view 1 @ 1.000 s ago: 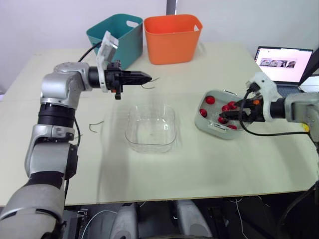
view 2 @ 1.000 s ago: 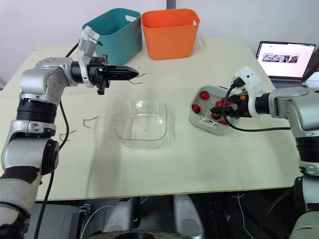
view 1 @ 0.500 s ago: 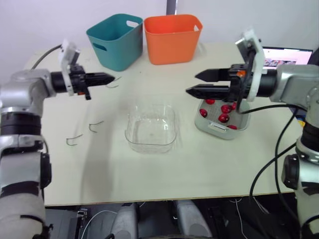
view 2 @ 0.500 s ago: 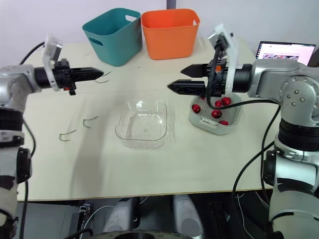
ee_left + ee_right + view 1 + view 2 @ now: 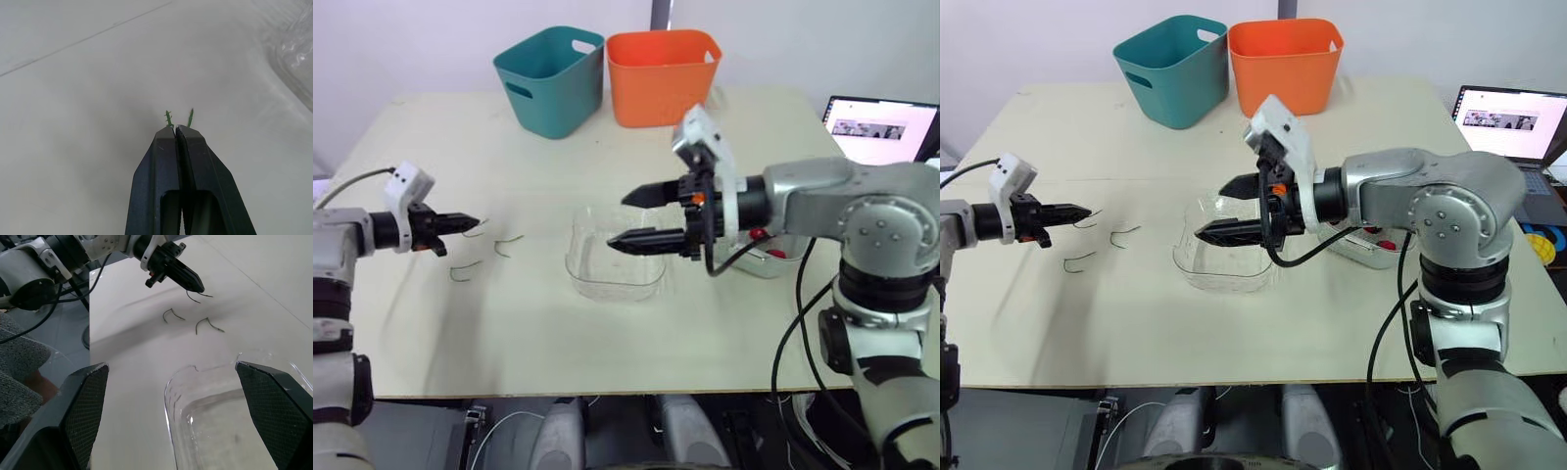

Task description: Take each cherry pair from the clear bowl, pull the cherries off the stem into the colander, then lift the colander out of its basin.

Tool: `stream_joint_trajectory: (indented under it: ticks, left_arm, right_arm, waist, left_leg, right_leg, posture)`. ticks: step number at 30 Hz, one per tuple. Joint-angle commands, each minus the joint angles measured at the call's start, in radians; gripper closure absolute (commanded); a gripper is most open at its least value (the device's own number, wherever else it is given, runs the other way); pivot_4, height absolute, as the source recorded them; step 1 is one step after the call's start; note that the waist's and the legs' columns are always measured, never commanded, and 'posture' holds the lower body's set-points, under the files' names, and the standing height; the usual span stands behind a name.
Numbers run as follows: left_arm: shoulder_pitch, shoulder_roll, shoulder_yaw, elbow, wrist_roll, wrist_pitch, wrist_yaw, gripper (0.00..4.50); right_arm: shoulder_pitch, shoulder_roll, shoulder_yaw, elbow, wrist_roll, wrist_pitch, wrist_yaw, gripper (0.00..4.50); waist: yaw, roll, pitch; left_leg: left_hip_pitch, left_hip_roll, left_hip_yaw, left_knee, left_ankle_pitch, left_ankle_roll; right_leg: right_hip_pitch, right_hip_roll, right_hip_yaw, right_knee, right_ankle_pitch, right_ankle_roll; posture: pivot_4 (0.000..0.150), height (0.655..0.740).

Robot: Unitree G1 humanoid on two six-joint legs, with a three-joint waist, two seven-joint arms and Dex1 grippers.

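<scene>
So the clear bowl (image 5: 615, 262), thin glossy plastic mid-frame, looks empty. Left gripper (image 5: 176, 131), at the left edge, is pinched tight on a wiry green stem (image 5: 190, 116). Right gripper (image 5: 636, 216) hangs wide apart over the bowl. Likely next: ditch the stem, then lift the colander (image 5: 754, 264) at right, with round red cherries (image 5: 759, 235) inside.

No readable text, labels or numbers anywhere. The laptop (image 5: 881, 127) at the right edge of the frame had a page open on its screen, but its lettering was too small to read.
</scene>
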Motion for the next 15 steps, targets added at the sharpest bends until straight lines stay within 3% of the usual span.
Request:
stream_joint_trajectory:
  ticks: [1, 5, 15]
  left_arm:
    - [0.002, 0.006, 0.023, 0.000, 0.004, -0.025, 0.004, 4.50]
    - [0.004, 0.006, 0.025, 0.024, 0.008, -0.036, 0.015, 3.47]
    - [0.007, 0.030, 0.051, 0.012, -0.004, -0.034, 0.016, 0.02]
  right_arm:
    - [-0.004, -0.025, -0.009, -0.034, 0.001, -0.018, -0.003, 0.03]
    - [0.005, -0.040, -0.010, -0.037, 0.007, -0.014, -0.007, 0.00]
    - [0.021, -0.077, -0.009, -0.033, 0.001, -0.025, -0.006, 0.00]
  waist:
    - [0.000, 0.000, 0.000]
    - [0.000, 0.000, 0.000]
    - [0.000, 0.000, 0.000]
  left_leg:
    - [0.000, 0.000, 0.000, 0.000, 0.000, 0.000]
    - [0.000, 0.000, 0.000, 0.000, 0.000, 0.000]
    - [0.000, 0.000, 0.000, 0.000, 0.000, 0.000]
  right_leg:
    - [0.000, 0.000, 0.000, 0.000, 0.000, 0.000]
    - [0.000, 0.000, 0.000, 0.000, 0.000, 0.000]
    - [0.000, 0.000, 0.000, 0.000, 0.000, 0.000]
  posture:
    - [0.150, 0.7400]
    - [0.150, 0.7400]
    - [0.150, 0.7400]
